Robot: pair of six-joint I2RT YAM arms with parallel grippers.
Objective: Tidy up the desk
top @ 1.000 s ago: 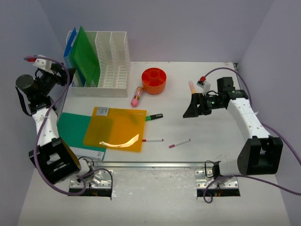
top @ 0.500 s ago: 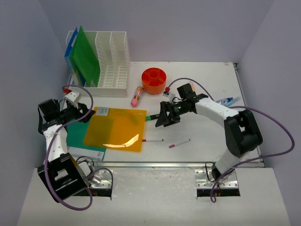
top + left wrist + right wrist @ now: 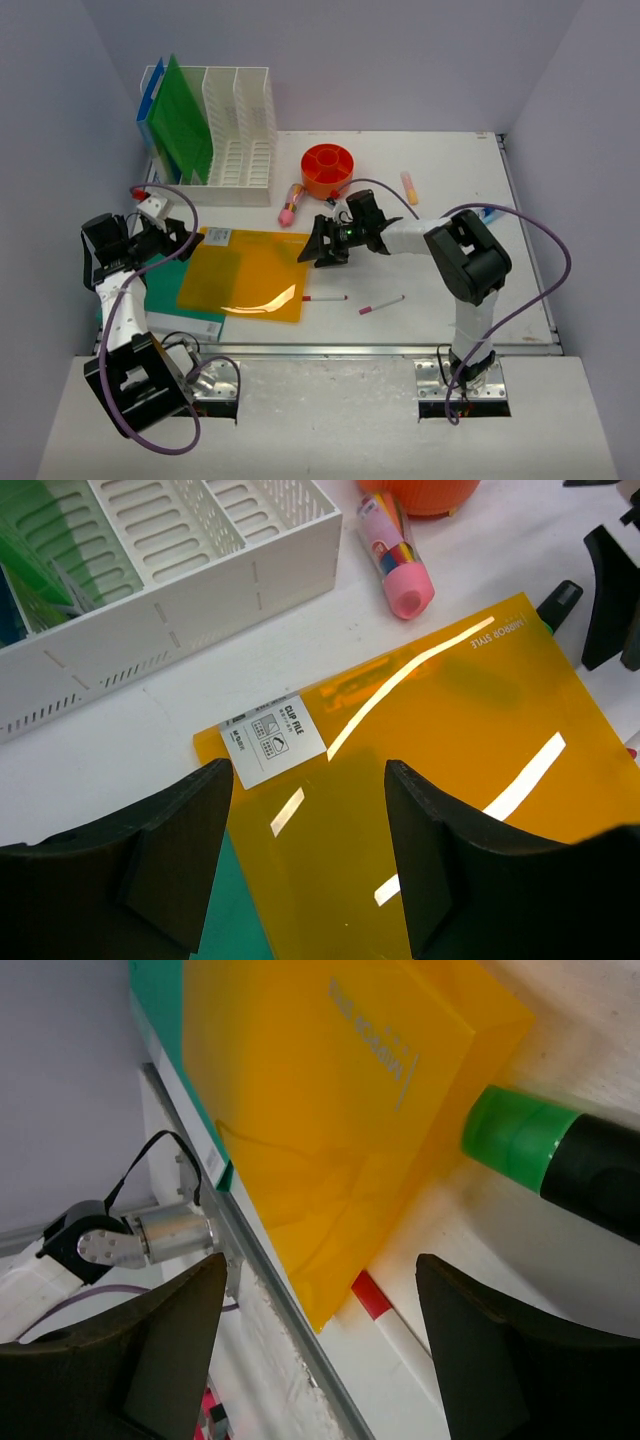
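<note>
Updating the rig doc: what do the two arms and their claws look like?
The left arm and right arm match: white links, black joint housings, a purple cable looping along each. The left claw and right claw are matte black, with two broad wedge-shaped fingers. A red-tipped white block sits on the left wrist; a green light glows on the right one.

Robotics test cell, dressed as an office workstation. Evidence: white desk [image 3: 450,200] boxed in by plain lavender walls [image 3: 400,60]. Cabled left arm [image 3: 115,300] and right arm [image 3: 470,262] are mounted along its front metal rail [image 3: 330,349]. Stationery present: slotted file rack [image 3: 240,130], orange clip file [image 3: 245,275], pen [image 3: 325,298].
</note>
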